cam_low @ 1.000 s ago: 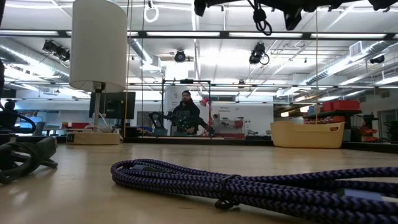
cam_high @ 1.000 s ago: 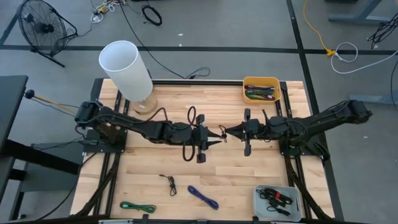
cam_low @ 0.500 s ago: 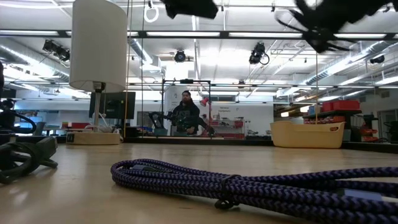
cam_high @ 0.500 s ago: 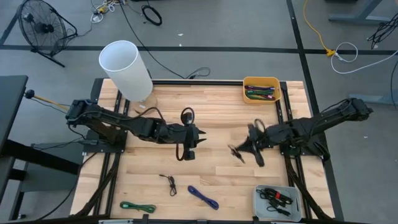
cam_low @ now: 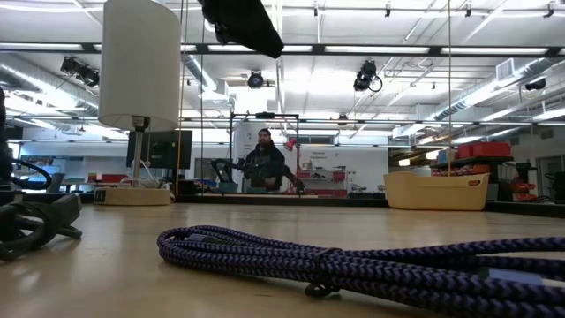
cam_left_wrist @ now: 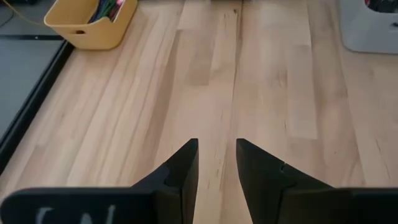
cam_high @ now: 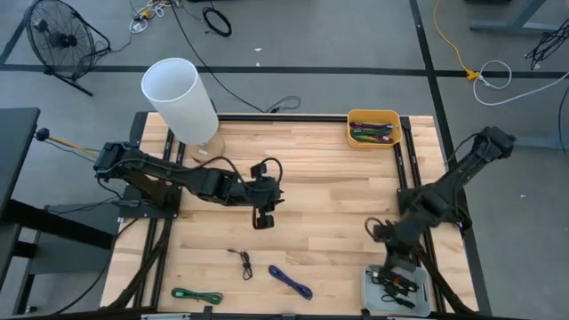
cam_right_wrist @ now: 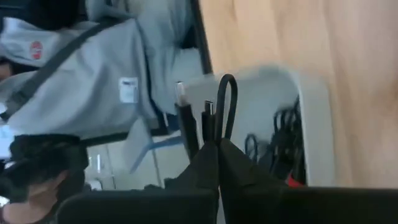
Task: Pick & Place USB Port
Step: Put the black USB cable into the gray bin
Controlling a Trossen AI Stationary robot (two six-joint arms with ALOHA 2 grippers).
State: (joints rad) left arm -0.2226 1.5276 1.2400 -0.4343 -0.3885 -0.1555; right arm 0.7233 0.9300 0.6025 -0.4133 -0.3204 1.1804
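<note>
Over the grey bin (cam_high: 374,283) at the high view's lower right, the right gripper (cam_right_wrist: 214,144) pinches a looped black USB cable (cam_right_wrist: 219,106), presumably for dropping, while the left gripper (cam_left_wrist: 216,163) waits mid-table, fingers slightly parted.

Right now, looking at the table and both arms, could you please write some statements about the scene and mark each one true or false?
1. The right end effector holds a black cable above the grey bin. True.
2. The left end effector is gripping a purple cable. False: its fingers are apart with nothing between them; the purple cable lies on the table.
3. The yellow bin is empty. False: it contains coloured cables.
4. A green cable lies near the table's front edge. True.
</note>
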